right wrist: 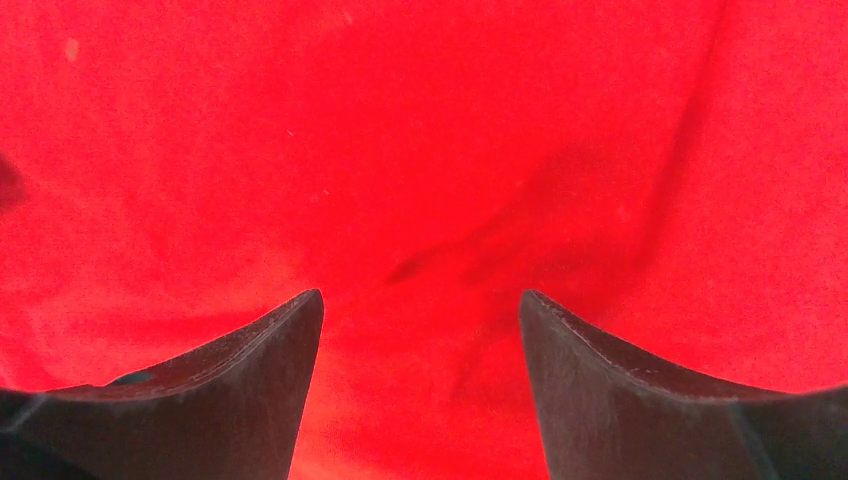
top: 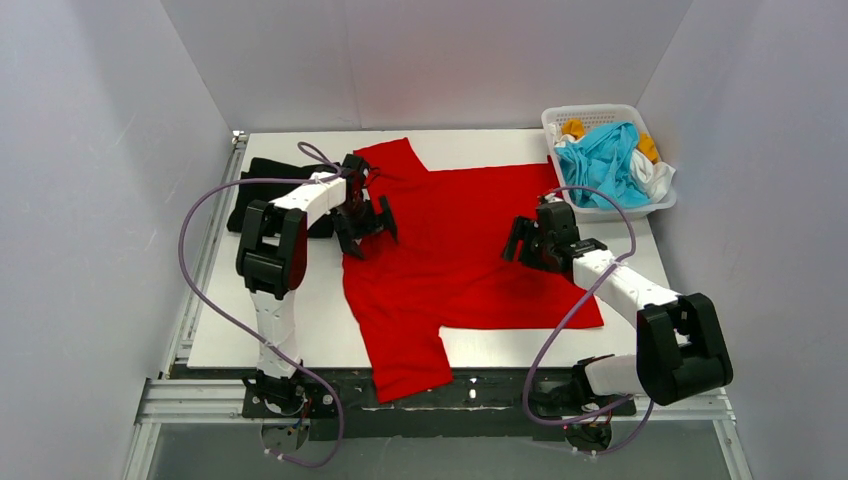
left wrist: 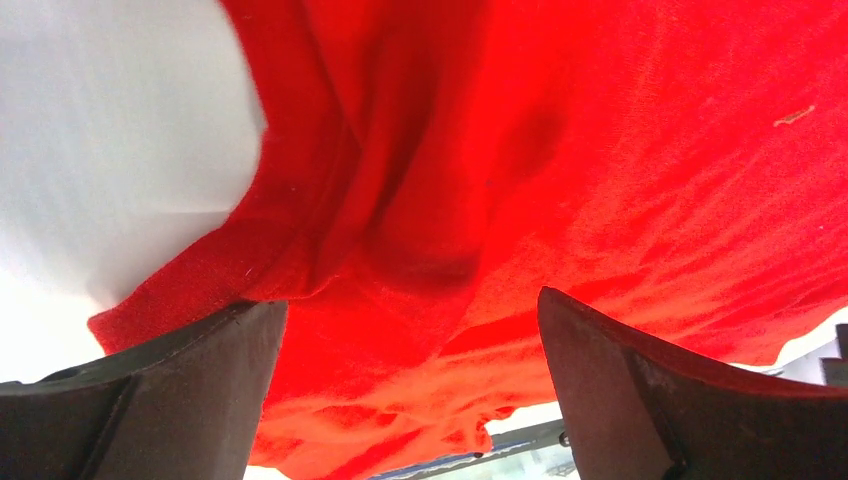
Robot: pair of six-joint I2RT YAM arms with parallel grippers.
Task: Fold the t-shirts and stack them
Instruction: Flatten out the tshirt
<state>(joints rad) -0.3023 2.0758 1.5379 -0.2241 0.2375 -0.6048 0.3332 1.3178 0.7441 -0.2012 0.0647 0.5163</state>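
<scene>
1. The red t-shirt (top: 460,240) lies spread flat on the white table (top: 320,325), with one sleeve pointing to the far side and the other reaching past the near edge.
2. The left gripper (top: 366,232) is over the red t-shirt's left edge by a rumpled fold. Its jaws are wide apart with nothing between them.
3. The right gripper (top: 520,242) is over the red t-shirt's right half. Its jaws are apart and only smooth cloth lies below.
4. A black t-shirt (top: 262,185) lies just left of the red t-shirt, partly behind the left arm.
5. A white basket (top: 600,113) stands beyond the red t-shirt's far right corner. It holds crumpled cyan (top: 603,160), white (top: 655,175) and orange-yellow (top: 573,128) shirts.
</scene>
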